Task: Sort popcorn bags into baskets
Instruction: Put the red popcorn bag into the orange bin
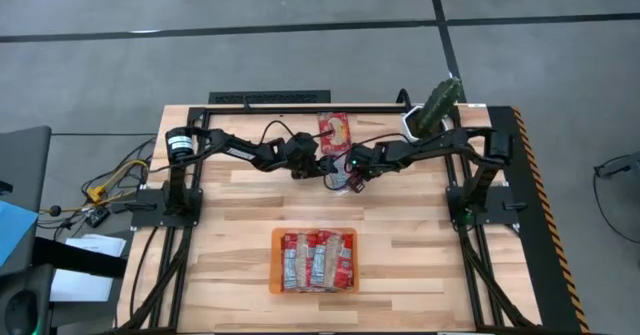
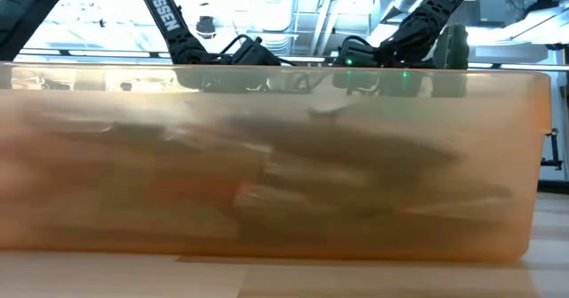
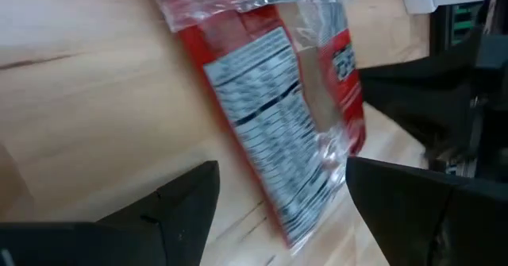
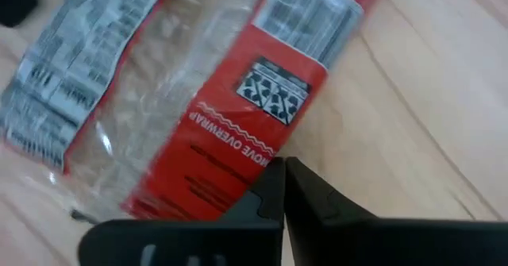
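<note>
Beyond the orange tray [image 1: 274, 265] of packets, two popcorn bags lie on the tabletop [image 1: 230, 215], long axes pointing away from the tray. Left end effector [image 3: 278, 194] gapes just before them; right end effector [image 4: 283, 188], pinched together, is down at the table alongside.

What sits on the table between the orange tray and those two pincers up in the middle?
Nothing: in the high view only bare wood lies between the orange tray and the left pincer and right pincer beside the loose popcorn bags.
</note>
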